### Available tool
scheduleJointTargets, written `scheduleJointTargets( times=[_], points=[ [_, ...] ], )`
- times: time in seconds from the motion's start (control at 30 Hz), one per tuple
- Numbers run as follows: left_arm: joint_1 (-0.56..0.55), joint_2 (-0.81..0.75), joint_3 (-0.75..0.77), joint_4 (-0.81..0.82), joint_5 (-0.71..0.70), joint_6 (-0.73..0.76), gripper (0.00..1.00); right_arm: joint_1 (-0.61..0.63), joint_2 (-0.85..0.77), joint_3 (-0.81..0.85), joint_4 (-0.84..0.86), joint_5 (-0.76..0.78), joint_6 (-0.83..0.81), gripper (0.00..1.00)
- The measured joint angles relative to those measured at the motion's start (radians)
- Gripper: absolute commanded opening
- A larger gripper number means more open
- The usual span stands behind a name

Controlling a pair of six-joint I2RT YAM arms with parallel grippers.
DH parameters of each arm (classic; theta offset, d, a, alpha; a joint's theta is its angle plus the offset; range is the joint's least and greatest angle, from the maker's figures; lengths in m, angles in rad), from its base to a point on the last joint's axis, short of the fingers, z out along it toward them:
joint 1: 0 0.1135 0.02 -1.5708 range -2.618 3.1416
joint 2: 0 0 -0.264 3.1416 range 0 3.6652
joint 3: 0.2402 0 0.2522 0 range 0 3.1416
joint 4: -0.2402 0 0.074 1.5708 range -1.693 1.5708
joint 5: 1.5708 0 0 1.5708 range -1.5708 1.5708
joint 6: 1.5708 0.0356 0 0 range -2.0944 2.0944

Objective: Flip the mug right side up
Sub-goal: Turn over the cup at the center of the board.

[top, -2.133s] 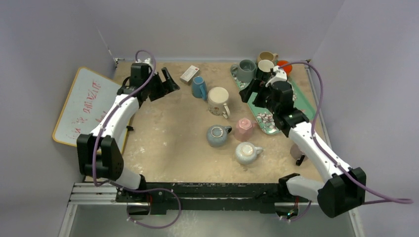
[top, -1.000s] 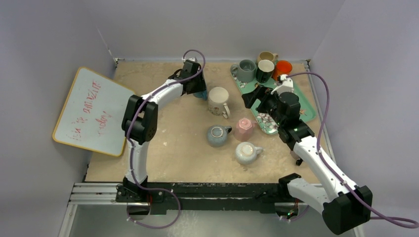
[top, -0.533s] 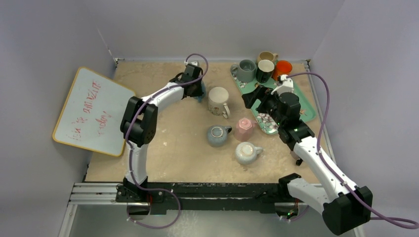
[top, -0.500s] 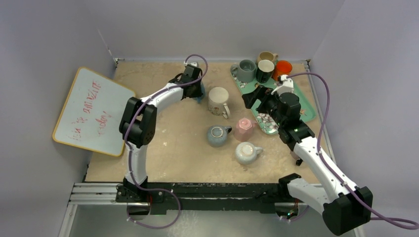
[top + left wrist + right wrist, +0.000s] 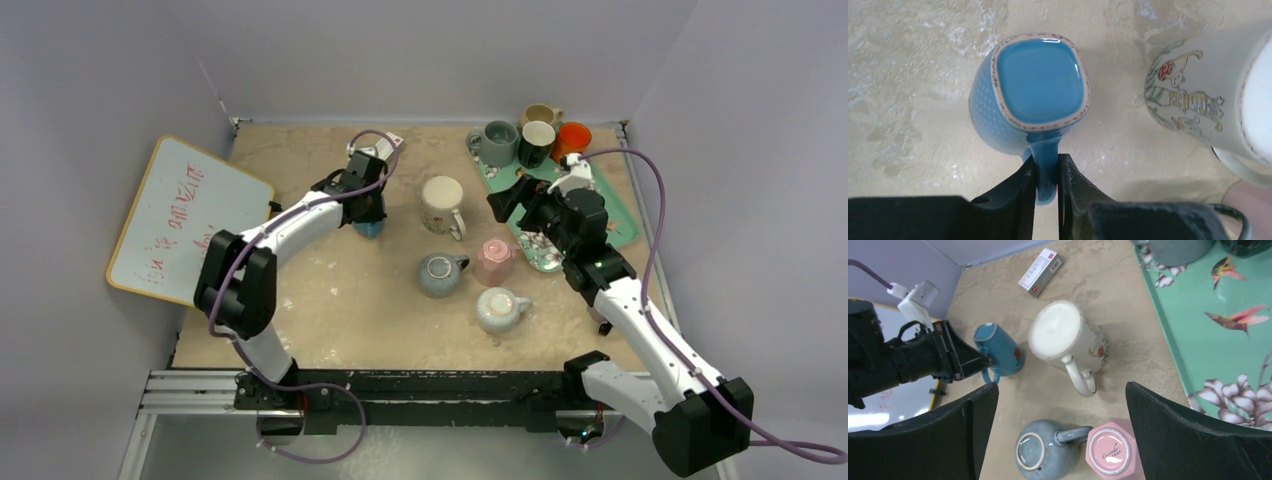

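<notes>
- The left gripper (image 5: 1047,175) stood wide open a second ago. It is now clenched on the handle (image 5: 1046,157) of the blue mug (image 5: 1038,85).
- In that same second the arm has drawn the blue mug away from the box (image 5: 1040,271). The mug now sits over open table (image 5: 330,290), left of the cream mug (image 5: 1208,95) and apart from it.
- We judge the grasp made and the turn not yet done. The wrist view shows the flat glazed base facing the camera, so the mug is bottom up or nearly so.
- The right gripper (image 5: 1062,390) has moved only slightly. Its jaws gape wide with nothing between them, hovering above the mugs at mid table.
- We cannot see the blue mug's mouth in any view.
- We cannot tell whether the mug is lifted or rests on the table.
- From above, the wrist covers all but a sliver of blue.
- The fingers hide the lower handle.
</notes>
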Motion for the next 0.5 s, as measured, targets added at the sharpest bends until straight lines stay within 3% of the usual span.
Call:
scheduleJointTargets(
  times=[0.13, 0.27, 0.5],
  points=[
    [0.0, -0.088, -0.061, -0.005, 0.021, -0.005, 0.0, 0.0, 0.028, -0.003, -0.001, -0.053, 0.012, 0.98],
    [0.001, -0.159, -0.106, -0.001, 0.072, -0.019, 0.0, 0.0, 0.066, -0.004, 0.031, -0.106, 0.005, 0.9],
    [0.001, -0.18, -0.132, 0.01, 0.102, -0.029, 0.0, 0.0, 0.119, -0.004, 0.059, -0.182, 0.002, 0.85]
  ],
)
